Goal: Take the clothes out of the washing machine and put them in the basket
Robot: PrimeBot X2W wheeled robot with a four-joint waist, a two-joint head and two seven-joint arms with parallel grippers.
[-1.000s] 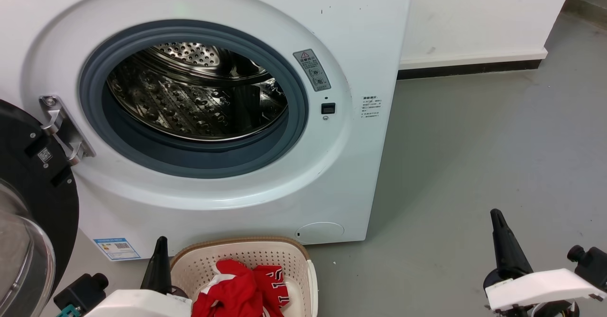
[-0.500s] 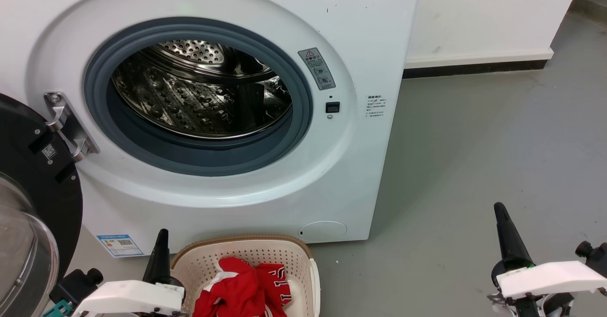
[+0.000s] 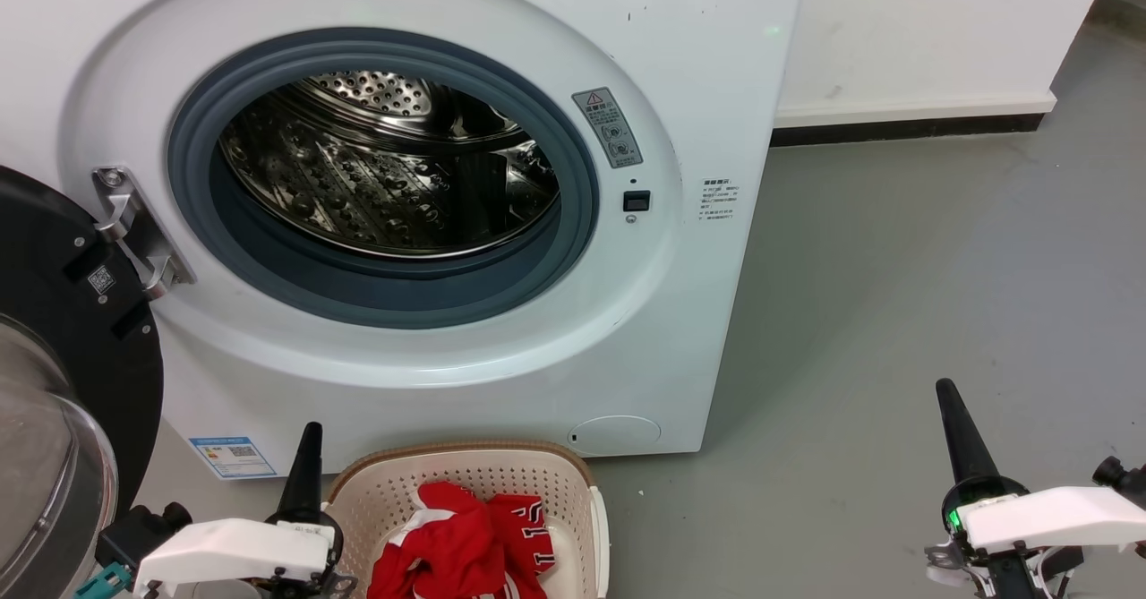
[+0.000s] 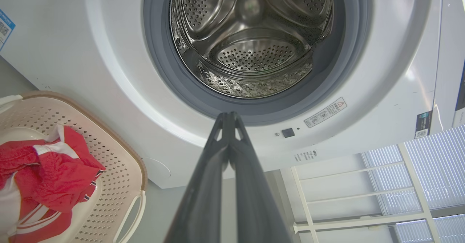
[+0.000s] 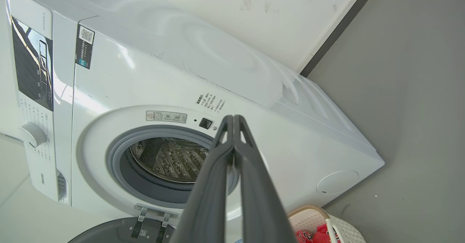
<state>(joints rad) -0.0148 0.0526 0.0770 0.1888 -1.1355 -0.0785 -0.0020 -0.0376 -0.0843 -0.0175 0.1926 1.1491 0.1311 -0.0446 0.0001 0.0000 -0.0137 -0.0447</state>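
Hidden parts: the basket (image 3: 466,483), at 6 o'clock in the head view, is cut by the bottom edge, and so are the clothes (image 3: 457,550) in it. The door (image 3: 54,312), at 8 o'clock, is cut by the left edge. The print on the labels (image 3: 607,127) is too small to read.
Clothes: soft bright red fabric with white stripes and white lettering, crumpled in a heap inside the basket. I cannot tell how many pieces there are.
Basket: cream plastic with a perforated wall and a brown rim, on the grey floor (image 3: 895,312) just in front of the washing machine (image 3: 698,89).
Washing machine: smooth white body, round grey rubber rim, shiny perforated steel drum (image 3: 385,178).
Left gripper (image 3: 311,433): at 7 o'clock, just beside the basket's left rim, dark fingers pressed together.
Right gripper (image 3: 949,397): at 4 o'clock above the floor, well apart from the basket, fingers pressed together.
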